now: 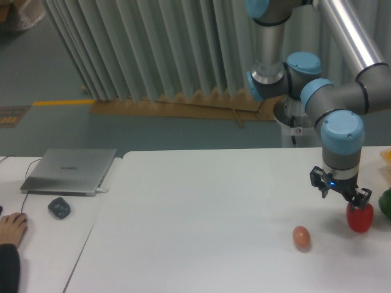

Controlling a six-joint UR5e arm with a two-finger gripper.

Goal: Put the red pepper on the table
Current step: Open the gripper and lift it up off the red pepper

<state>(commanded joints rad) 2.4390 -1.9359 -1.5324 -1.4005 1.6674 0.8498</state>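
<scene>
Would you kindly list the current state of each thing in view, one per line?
claw: directly over the red pepper, fingers at its top; whether it grips cannot be told.
red pepper: upright, at the table's right end; contact with the table is unclear.
egg: lying free on the table, left of the pepper.
green vegetable: at the right edge, partly cut off.
laptop: closed, on the side desk.
mouse: resting beside the laptop.

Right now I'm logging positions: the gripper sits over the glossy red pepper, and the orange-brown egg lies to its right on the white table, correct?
Not quite. The fixed camera shows the orange-brown egg lying to the left of the glossy red pepper, not right. The gripper does sit over the pepper, on the white table.
</scene>
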